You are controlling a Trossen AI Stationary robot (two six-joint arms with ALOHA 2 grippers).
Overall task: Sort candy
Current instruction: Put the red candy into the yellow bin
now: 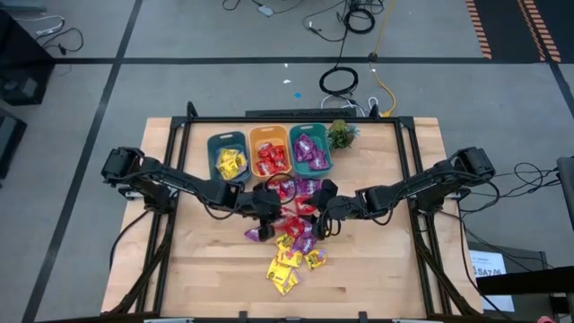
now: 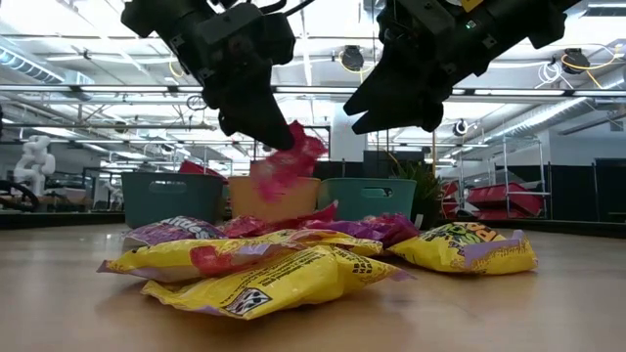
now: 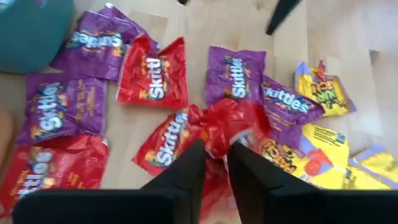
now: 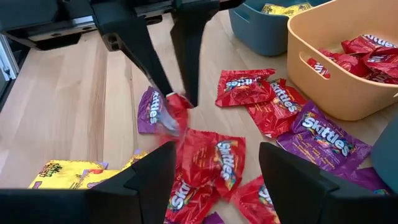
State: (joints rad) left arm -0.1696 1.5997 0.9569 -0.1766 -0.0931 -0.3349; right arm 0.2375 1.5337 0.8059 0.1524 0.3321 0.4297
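left gripper: narrow, red packet at its fingertips above the table, grip seemingly loosening | right gripper: wide, empty, hovering over the candy pile | bins: behind pile

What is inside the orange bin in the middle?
The orange bin holds red packets; the right wrist view shows several lying against its wall. No other colour shows in it. Its floor and anything under the top packets are covered.
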